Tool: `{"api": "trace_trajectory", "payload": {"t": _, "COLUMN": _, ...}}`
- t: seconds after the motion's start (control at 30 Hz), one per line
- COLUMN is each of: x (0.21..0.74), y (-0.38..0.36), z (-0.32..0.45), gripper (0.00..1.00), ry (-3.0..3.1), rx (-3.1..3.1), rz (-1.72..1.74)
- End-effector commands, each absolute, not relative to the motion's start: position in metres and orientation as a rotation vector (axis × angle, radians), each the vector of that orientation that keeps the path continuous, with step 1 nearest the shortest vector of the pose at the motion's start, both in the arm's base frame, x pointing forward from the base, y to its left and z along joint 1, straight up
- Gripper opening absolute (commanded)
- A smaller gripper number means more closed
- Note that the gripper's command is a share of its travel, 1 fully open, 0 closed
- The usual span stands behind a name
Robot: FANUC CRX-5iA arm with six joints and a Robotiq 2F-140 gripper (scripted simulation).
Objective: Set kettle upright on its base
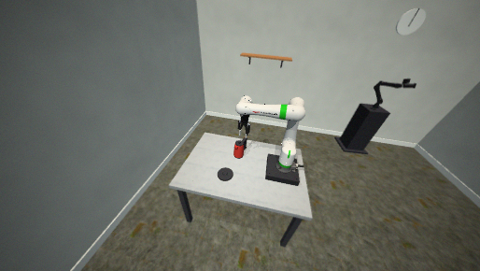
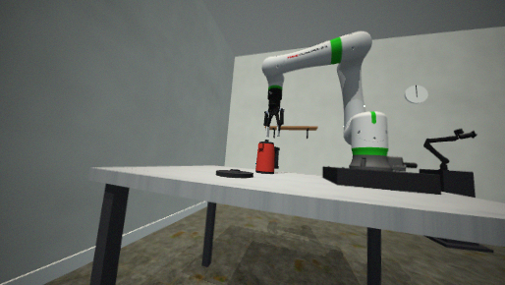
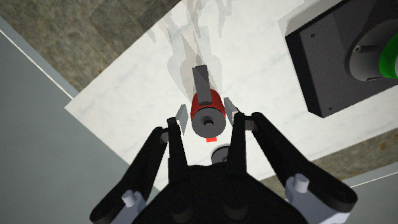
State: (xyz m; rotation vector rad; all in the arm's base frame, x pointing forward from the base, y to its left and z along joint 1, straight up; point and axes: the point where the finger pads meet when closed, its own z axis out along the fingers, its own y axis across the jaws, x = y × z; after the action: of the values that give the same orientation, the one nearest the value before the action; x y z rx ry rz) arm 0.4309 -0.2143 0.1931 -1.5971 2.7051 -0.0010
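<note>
The red kettle (image 1: 239,149) stands upright on the white table, with a grey lid on top and a dark handle at its side. It also shows in the exterior view (image 2: 265,157) and in the wrist view (image 3: 207,112). The flat dark round base (image 1: 225,174) (image 2: 234,173) lies on the table apart from the kettle, nearer the front edge; in the wrist view my gripper's body half hides this base (image 3: 220,155). My gripper (image 2: 273,132) (image 3: 205,107) hangs straight above the kettle, a little over its lid, fingers partly open and empty.
The arm's black mount plate (image 1: 282,169) (image 3: 340,55) sits on the table to the right of the kettle. The table's far edge is close behind the kettle. A black stand with a camera arm (image 1: 364,126) is on the floor far off.
</note>
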Motion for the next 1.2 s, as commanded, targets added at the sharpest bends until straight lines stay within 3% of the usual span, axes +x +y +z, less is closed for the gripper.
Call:
{"api": "trace_trajectory", "payload": {"t": 0.0, "x": 0.431, "y": -0.214, "z": 0.177, "gripper": 0.47, "ry": 2.705, "rx": -1.597, "rz": -0.003}}
{"api": "trace_trajectory", "payload": {"t": 1.17, "x": 0.431, "y": -0.215, "z": 0.137, "gripper": 0.47, "ry": 2.705, "rx": -1.597, "rz": -0.003}}
